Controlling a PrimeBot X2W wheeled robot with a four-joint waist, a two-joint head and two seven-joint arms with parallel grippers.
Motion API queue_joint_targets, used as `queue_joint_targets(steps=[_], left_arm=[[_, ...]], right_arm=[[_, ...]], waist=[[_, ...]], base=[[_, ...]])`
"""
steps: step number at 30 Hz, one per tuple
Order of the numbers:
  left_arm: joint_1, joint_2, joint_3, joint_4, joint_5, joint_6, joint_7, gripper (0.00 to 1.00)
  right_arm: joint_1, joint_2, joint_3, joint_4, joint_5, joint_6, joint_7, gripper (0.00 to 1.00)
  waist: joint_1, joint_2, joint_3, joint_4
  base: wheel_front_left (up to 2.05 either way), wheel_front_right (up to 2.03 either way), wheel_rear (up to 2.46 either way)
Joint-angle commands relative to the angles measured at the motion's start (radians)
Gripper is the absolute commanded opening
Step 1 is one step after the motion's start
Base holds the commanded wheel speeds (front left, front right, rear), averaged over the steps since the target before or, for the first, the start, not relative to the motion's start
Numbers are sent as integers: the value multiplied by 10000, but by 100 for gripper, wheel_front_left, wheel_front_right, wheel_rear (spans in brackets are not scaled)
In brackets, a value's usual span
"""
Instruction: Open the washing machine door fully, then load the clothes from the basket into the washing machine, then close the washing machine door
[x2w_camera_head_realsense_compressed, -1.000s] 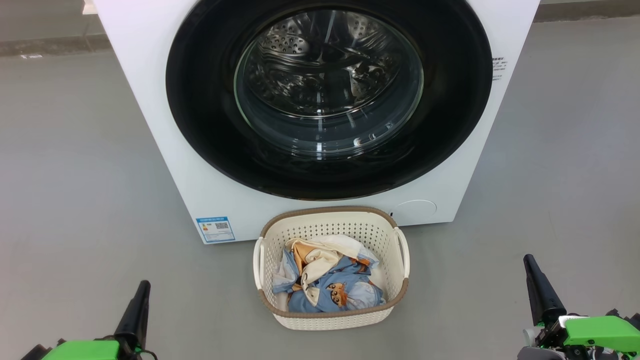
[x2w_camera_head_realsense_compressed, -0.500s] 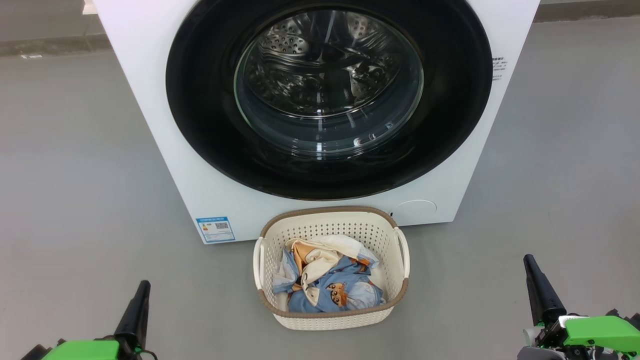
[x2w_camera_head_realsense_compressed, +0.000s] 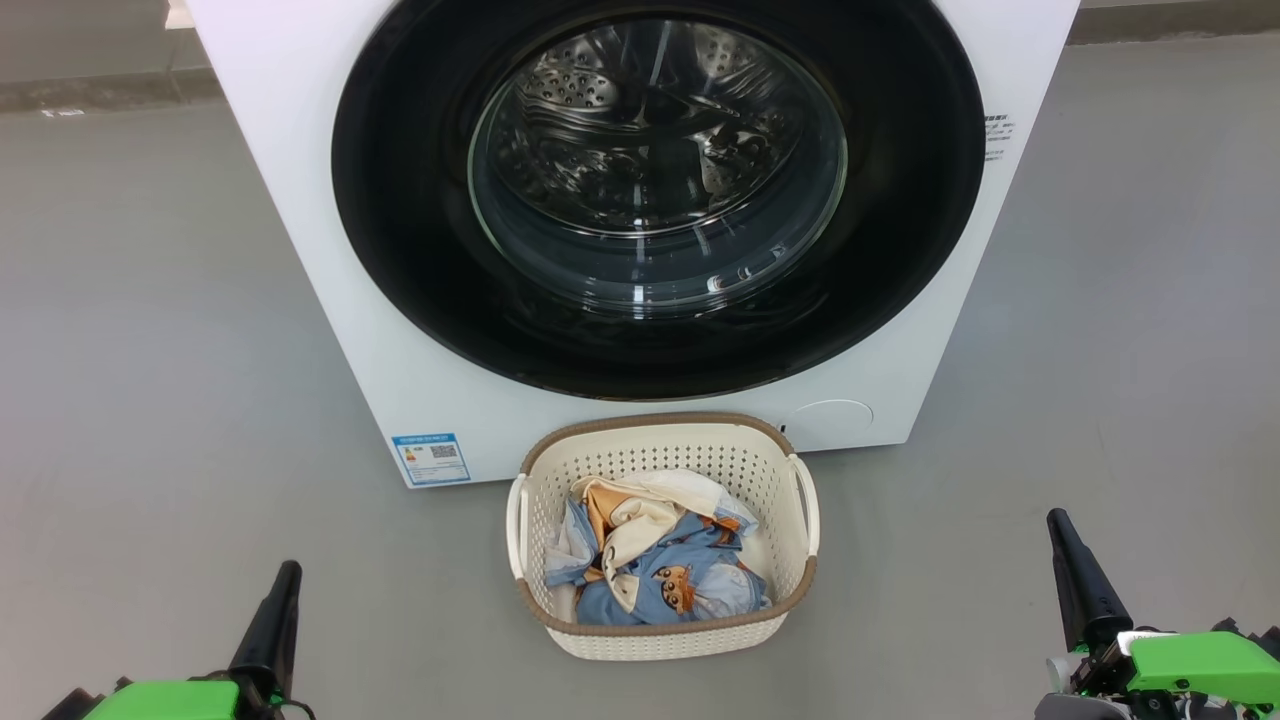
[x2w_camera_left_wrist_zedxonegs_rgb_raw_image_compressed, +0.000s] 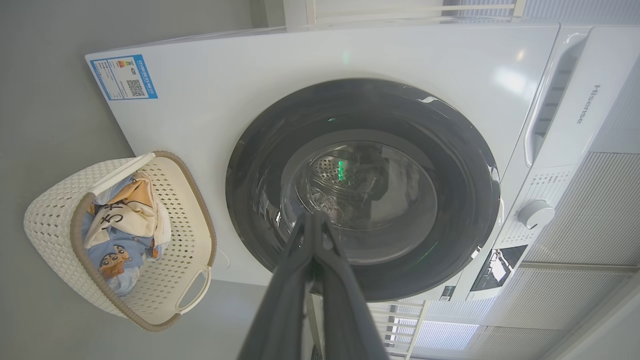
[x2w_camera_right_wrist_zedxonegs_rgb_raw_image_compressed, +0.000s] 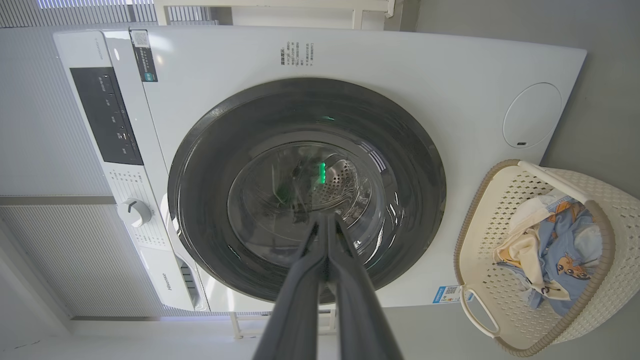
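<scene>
- Black and tapered, the left fingers (x2w_camera_head_realsense_compressed: 272, 620) rise from the lower left corner of the head view above a green mount (x2w_camera_head_realsense_compressed: 170, 700). They are pressed together with nothing between them, over bare grey floor (x2w_camera_head_realsense_compressed: 150, 350).
- Seen from the left wrist, this pair meets at the tips and points toward the glass of the door.
- A small blue label (x2w_camera_head_realsense_compressed: 431, 458) sits on the lower left corner of the white washing machine (x2w_camera_head_realsense_compressed: 300, 200).
- The washing machine door (x2w_camera_head_realsense_compressed: 420, 250) stands slightly ajar, out from the front. Its glossy black rim rings a clear glass bowl (x2w_camera_head_realsense_compressed: 655, 170), and the perforated steel drum (x2w_camera_head_realsense_compressed: 620, 90) shows through it.
- The basket (x2w_camera_head_realsense_compressed: 660, 640) stands on the floor just in front of the machine, below the door.
- The clothes (x2w_camera_head_realsense_compressed: 660, 575) lie crumpled inside the basket: light-blue printed fabric, with cream and tan pieces on top.
- The right fingers (x2w_camera_head_realsense_compressed: 1080, 580) rise at the lower right, likewise pressed together and empty, well apart from the basket.
</scene>
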Motion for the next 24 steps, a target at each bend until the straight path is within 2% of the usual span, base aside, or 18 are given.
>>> queue_joint_targets(steps=[1, 8, 9, 16, 20, 24], left_arm=[[-435, 133, 346, -246, 149, -73, 36, 0], [-435, 133, 347, -246, 149, -73, 36, 0], [-1, -2, 1, -1, 0, 0, -1, 100], [255, -150, -98, 330, -16, 14, -71, 100], [246, -139, -177, 242, -13, 10, -218, 100], [252, -132, -225, 179, 13, 8, -308, 100]], right_arm=[[-412, -35, 220, -245, -52, 16, 84, 0], [-412, -35, 220, -245, -52, 16, 85, 0], [-1, 0, 0, -1, 0, 0, -1, 100], [236, 80, 3, 345, 6, 0, -80, 100], [290, 76, -10, 212, 5, 1, -226, 100], [334, 73, -20, 120, -34, 1, -314, 100]], waist=[[0, 0, 0, 0], [0, 0, 0, 0], [0, 0, 0, 0], [1, 0, 18, -4], [22, 0, -12, 4], [4, 0, 2, 8]], base=[[0, 0, 0], [0, 0, 0], [0, 0, 0], [0, 0, 0], [0, 0, 0], [0, 0, 0]])
